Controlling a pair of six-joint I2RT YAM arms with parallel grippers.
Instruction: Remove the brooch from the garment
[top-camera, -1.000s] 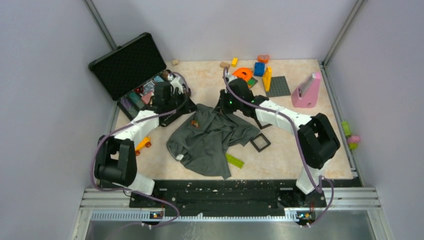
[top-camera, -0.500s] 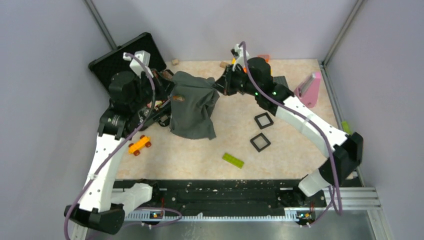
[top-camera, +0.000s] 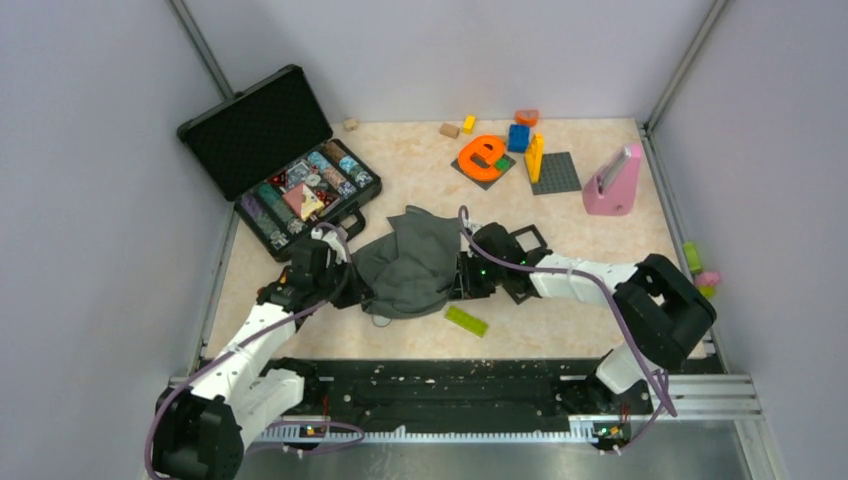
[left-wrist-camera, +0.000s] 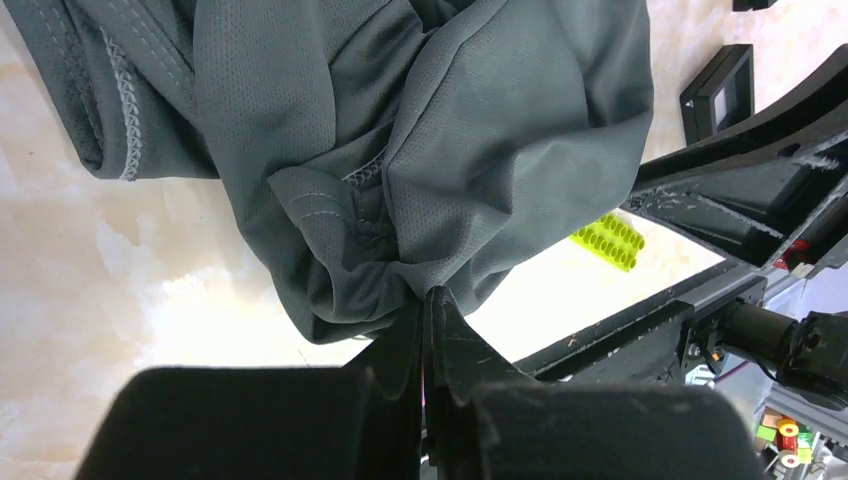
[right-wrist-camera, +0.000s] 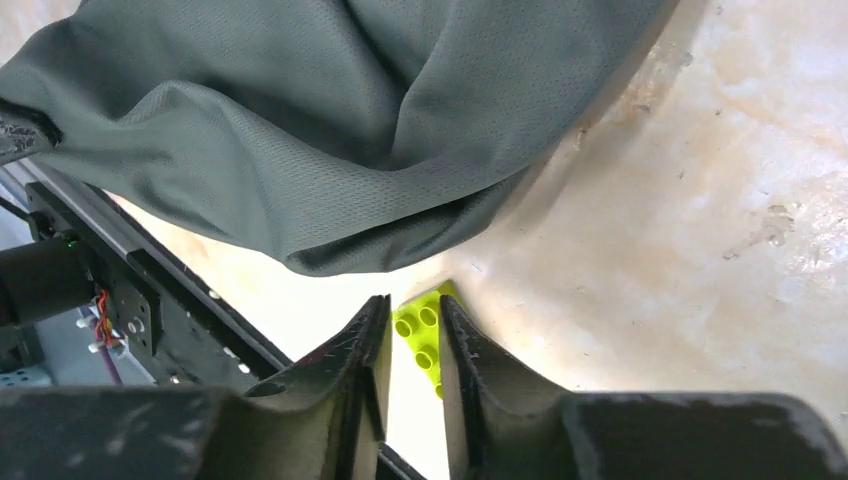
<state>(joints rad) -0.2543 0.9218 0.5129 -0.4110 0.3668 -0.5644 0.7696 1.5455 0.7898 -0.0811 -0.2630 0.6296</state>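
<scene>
Left wrist: garment (left-wrist-camera: 450, 130) bunched, grey mesh weave; stitched hem showing.

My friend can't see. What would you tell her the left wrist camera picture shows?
A crumpled grey T-shirt lies on a pale table, the left gripper pinching its near fold. A green brick shows behind.

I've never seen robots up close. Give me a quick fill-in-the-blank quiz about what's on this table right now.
1. The left gripper is ___ on a fold of the shirt.
2. The right gripper holds ___; its fingers stand slightly apart just below the shirt's edge.
3. Near the shirt lies a lime-___ brick.
4. At the back left, the case has its lid ___.

Missing words: shut; nothing; green; open.
</scene>
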